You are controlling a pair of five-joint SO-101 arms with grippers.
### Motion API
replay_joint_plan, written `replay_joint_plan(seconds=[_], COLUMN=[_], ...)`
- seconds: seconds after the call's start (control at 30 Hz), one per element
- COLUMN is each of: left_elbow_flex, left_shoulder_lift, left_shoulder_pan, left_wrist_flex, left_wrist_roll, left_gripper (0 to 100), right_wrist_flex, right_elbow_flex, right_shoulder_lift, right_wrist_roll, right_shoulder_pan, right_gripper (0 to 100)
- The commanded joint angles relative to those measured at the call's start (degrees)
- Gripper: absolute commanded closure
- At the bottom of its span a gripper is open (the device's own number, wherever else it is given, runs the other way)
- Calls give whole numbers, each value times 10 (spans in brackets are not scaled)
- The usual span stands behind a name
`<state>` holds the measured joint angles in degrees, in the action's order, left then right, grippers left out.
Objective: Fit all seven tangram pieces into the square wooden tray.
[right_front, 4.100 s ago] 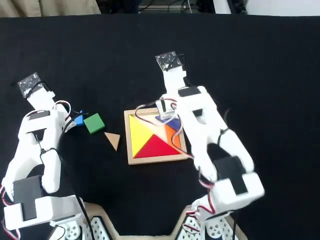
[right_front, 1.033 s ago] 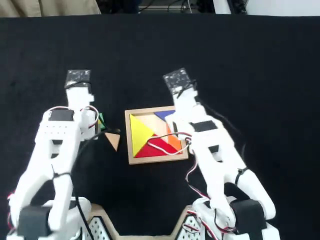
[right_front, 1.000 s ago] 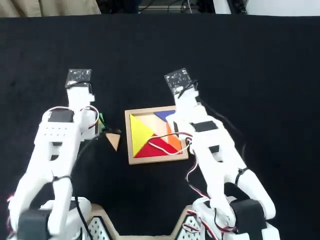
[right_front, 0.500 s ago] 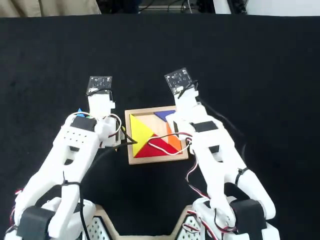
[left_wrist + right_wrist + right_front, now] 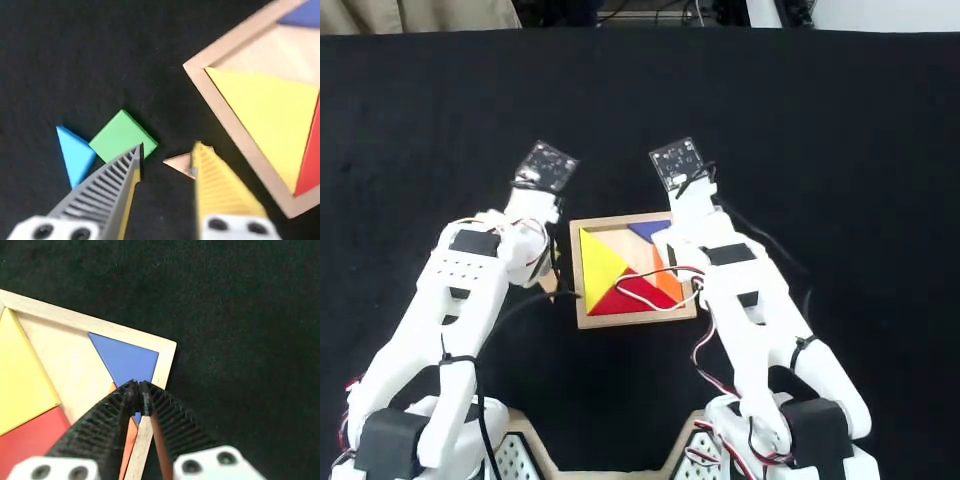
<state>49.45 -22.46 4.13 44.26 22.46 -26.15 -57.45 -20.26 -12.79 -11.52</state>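
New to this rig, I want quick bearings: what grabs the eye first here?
The square wooden tray at mid-table, part filled with a yellow triangle and a red triangle. Beside it the left gripper hangs open by a small tan triangle, a green square and a light-blue triangle lying loose nearby.

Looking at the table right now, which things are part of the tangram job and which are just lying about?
Part of the job: square wooden tray; inside it, yellow triangle, red triangle, orange piece, dark blue triangle; outside it, green square, light blue triangle, tan wooden triangle.
Just lying about: black table cover, beige curtain behind the table.
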Motion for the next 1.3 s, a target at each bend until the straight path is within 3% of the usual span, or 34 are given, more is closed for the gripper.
replay_joint_plan(seconds=[0.0,0.17,0.3,0.57,0.7,0.87,1.07,1.27], left_elbow_flex=[-7,-22,-87,-178,-168,-131,-70,-80], left_shoulder_lift=[1,34,142,263,241,172,63,-52], left_shoulder_pan=[3,32,11,2,-15,9,80,27], left_wrist_flex=[-11,-7,-3,85,146,218,217,215], left_wrist_roll=[74,118,156,239,287,288,224,214], left_gripper=[966,965,971,970,970,970,970,970], right_wrist_flex=[23,25,21,23,25,25,25,25], right_elbow_flex=[-6,11,33,36,36,36,36,36], right_shoulder_lift=[-18,16,51,52,53,52,53,54], right_wrist_roll=[-4,-4,-4,-1,-3,-4,-4,-4], right_shoulder_pan=[13,14,15,32,32,32,33,33], right_gripper=[988,988,988,988,988,987,987,987])
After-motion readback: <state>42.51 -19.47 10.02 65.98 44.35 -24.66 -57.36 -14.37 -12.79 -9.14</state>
